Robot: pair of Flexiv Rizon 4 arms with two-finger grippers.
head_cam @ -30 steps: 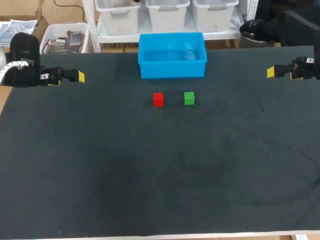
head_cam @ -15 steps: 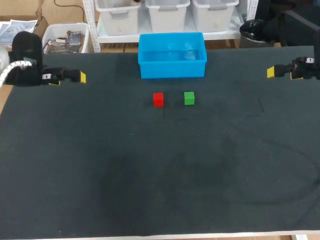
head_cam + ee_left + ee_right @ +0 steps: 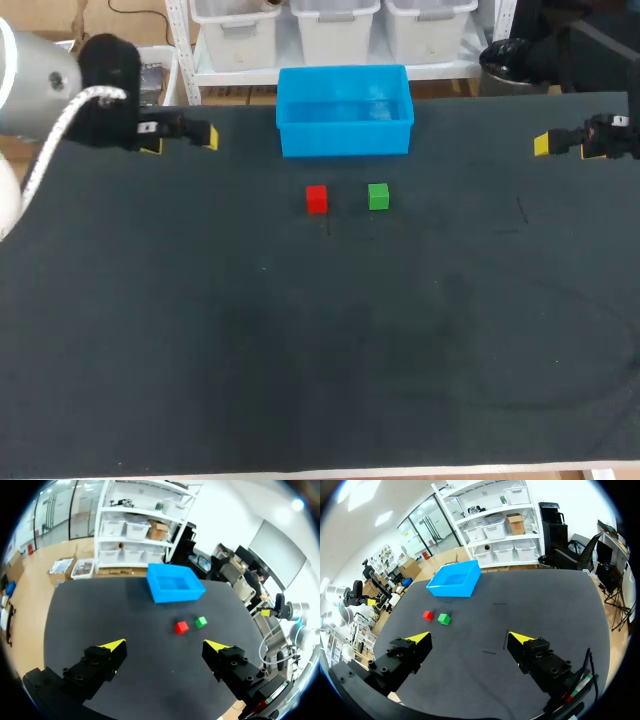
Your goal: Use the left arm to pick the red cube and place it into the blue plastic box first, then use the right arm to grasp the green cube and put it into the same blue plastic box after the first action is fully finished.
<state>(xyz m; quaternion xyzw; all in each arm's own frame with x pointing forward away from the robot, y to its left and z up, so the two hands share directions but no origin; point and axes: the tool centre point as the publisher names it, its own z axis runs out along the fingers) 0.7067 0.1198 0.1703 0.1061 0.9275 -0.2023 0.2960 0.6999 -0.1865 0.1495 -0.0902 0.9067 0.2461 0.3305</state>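
A red cube [image 3: 316, 198] and a green cube [image 3: 377, 196] sit side by side on the dark table, just in front of the empty blue plastic box [image 3: 344, 110]. My left gripper [image 3: 180, 138] hangs open at the far left, well left of the red cube. In the left wrist view the red cube [image 3: 181, 627], green cube [image 3: 200, 622] and blue box [image 3: 174, 583] lie ahead of the open left gripper [image 3: 165, 645]. My right gripper [image 3: 541, 145] stays open at the far right edge. Ahead of it the right wrist view [image 3: 467, 638] shows the red cube [image 3: 428, 615], green cube [image 3: 444, 618] and box [image 3: 455, 579].
The dark table mat [image 3: 320, 350] stretches wide in front of the cubes with nothing standing on it. The blue box stands at the table's back edge.
My left arm has swung in from the left edge, and its gripper has moved right and slightly back towards the box. The right arm and both cubes have not moved.
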